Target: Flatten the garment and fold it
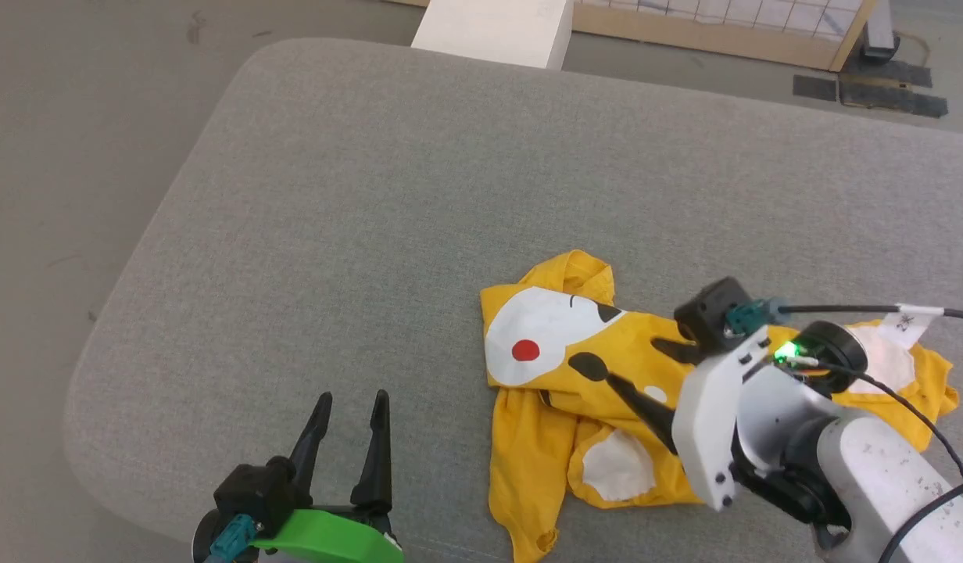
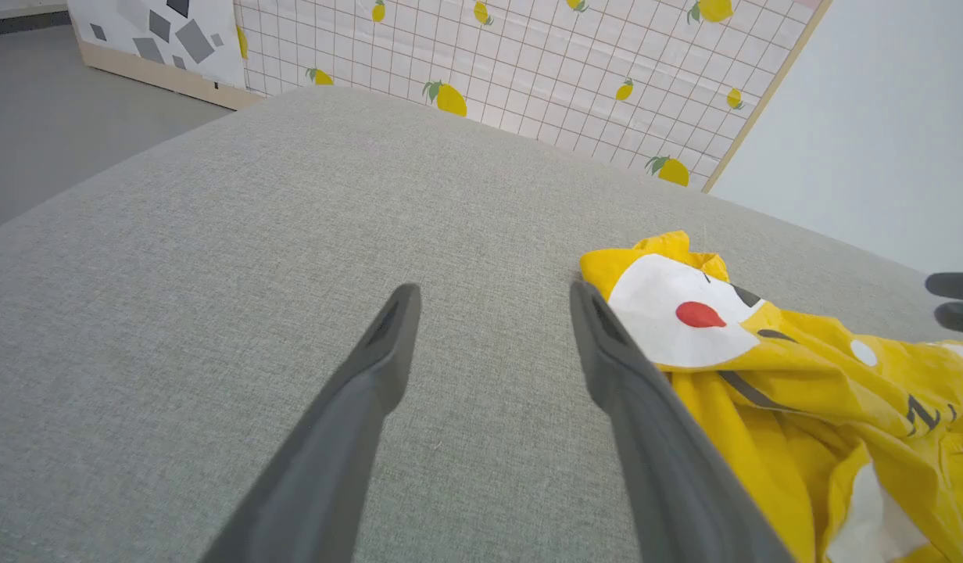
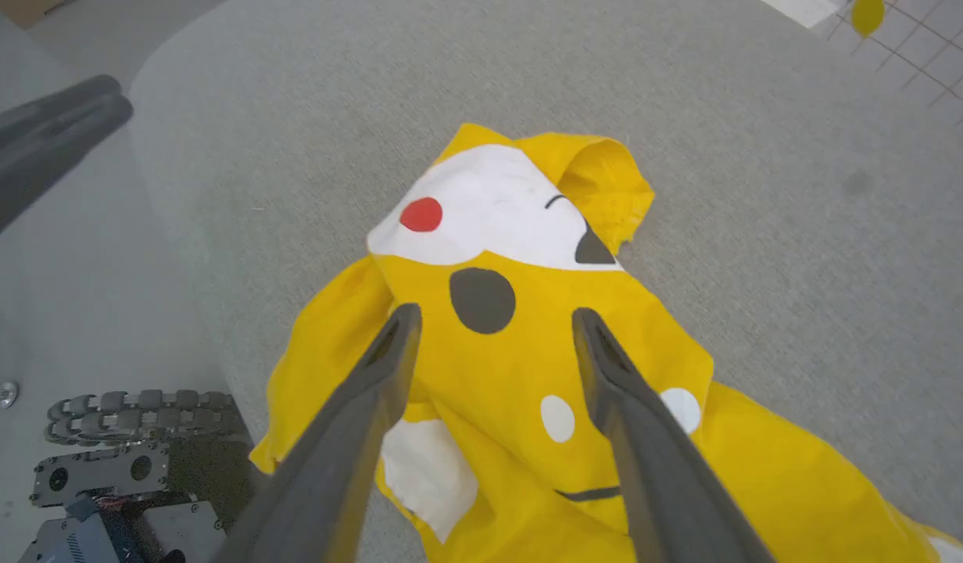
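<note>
The yellow T-shirt lies crumpled in soft folds on the grey woven cushion, toward the robot's right side. The right gripper hangs over it, its long dark fingers spread, grasping nothing. The left gripper is spread too, over bare cushion beside the shirt.

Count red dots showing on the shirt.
1: the red dot on the white muzzle patch, at the crumpled garment's left end. Folds may hide others.

Counted: 1 garment; 2 grippers, left gripper and right gripper; 4 fingers; 1 worktop; 1 white block.
</note>
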`<state>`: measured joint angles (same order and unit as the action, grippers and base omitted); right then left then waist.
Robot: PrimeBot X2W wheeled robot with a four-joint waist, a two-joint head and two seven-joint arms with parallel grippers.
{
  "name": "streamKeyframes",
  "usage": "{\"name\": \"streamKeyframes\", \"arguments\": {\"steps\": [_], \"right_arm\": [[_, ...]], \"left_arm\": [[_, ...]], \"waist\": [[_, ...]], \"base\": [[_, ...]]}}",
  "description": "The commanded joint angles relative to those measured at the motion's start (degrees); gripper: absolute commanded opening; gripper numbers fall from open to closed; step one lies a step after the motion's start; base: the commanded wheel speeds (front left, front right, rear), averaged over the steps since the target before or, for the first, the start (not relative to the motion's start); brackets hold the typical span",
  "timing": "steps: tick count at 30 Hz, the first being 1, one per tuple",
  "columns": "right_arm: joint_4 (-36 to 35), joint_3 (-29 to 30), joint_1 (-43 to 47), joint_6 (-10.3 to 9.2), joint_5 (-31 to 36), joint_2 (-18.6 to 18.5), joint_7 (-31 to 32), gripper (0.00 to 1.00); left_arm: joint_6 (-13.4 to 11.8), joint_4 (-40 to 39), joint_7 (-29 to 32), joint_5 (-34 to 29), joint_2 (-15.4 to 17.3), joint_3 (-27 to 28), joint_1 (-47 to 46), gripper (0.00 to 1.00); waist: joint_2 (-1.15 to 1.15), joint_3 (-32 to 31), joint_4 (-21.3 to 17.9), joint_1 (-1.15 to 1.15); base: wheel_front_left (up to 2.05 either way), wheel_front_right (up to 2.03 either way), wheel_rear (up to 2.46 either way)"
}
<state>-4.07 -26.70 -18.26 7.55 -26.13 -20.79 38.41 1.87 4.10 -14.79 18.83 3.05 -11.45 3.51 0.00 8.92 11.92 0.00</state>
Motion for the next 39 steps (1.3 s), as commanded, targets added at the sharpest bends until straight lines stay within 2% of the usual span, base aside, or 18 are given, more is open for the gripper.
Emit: {"name": "streamKeyframes", "arguments": {"steps": [1,5,10,11,12,14,21,26,29,32,35,39], "right_arm": [[0.7,-1.2,-0.2,-0.06,0.6,-0.7,0.5,1.0],[4.8,-4.2,-0.1,-0.06,1.0,-1.9,-0.3,1.0],[10.9,-6.3,-1.7,-0.06,2.1,-1.1,-4.1,1.0],[11.9,-6.2,-2.0,-0.06,2.2,-0.7,-5.0,0.92],[12.8,-6.2,-2.5,-0.06,2.5,-0.3,-6.2,0.47],[14.0,-5.4,-3.3,-0.06,2.9,0.5,-8.5,0.0],[14.2,-2.8,-5.7,-0.06,2.3,1.4,-12.3,0.0],[12.3,4.0,-9.5,-0.06,0.4,1.8,-11.1,0.0],[12.4,11.7,-11.5,-0.06,-0.1,1.6,-9.5,0.0],[13.4,19.7,-12.0,-0.06,2.0,-0.5,-7.4,0.0],[15.5,29.4,-9.9,-0.06,6.7,-3.5,-4.9,0.0],[18.0,40.8,-3.9,-0.06,15.5,-6.3,-4.9,0.0]], "left_arm": [[-0.2,-0.1,-0.2,0.2,-0.2,0.0,-0.5,1.0],[-0.3,-0.1,-0.2,0.6,-0.2,-0.1,-1.0,1.0],[-0.4,0.3,-0.2,0.8,-0.2,-0.4,-1.5,1.0],[-0.4,0.3,-0.2,0.8,-0.2,-0.3,-1.6,1.0],[-0.4,0.4,-0.2,0.8,-0.2,-0.2,-1.6,1.0],[-0.4,0.4,-0.2,0.8,-0.2,0.0,-1.4,1.0],[-0.8,0.1,-0.2,1.1,-0.2,0.1,-0.7,1.0],[-1.0,-0.3,-0.2,1.4,-0.2,-0.3,-0.7,1.0],[-0.8,-0.4,-0.2,1.7,-0.2,-1.0,-1.3,1.0],[-1.0,-0.3,-0.2,2.0,-0.2,-1.3,-1.8,1.0],[-0.9,0.1,-0.2,2.3,-0.2,-1.8,-2.4,1.0],[-0.8,0.6,-0.2,2.6,-0.2,-2.1,-3.1,1.0]], "waist": [[0.0,0.5,0.5,0.0],[0.0,1.4,1.3,0.0],[0.0,1.6,2.3,0.0],[0.0,1.6,2.5,0.0],[0.0,1.5,2.6,0.0],[0.0,1.3,2.6,0.0],[0.0,0.5,2.0,0.0],[0.0,1.3,1.4,0.0],[0.0,2.7,2.1,0.0],[0.0,4.2,2.9,0.0],[0.0,5.6,4.2,0.0],[0.0,6.7,5.5,0.0]], "base": [[0.0,0.0,0.0],[0.0,0.0,0.0],[0.0,0.0,0.0],[0.0,0.0,0.0],[0.0,0.0,0.0],[0.0,0.0,0.0],[0.0,0.0,0.0],[0.0,0.0,0.0],[0.0,0.0,0.0],[0.0,0.0,0.0],[0.0,0.0,0.0],[0.0,0.0,0.0]]}}
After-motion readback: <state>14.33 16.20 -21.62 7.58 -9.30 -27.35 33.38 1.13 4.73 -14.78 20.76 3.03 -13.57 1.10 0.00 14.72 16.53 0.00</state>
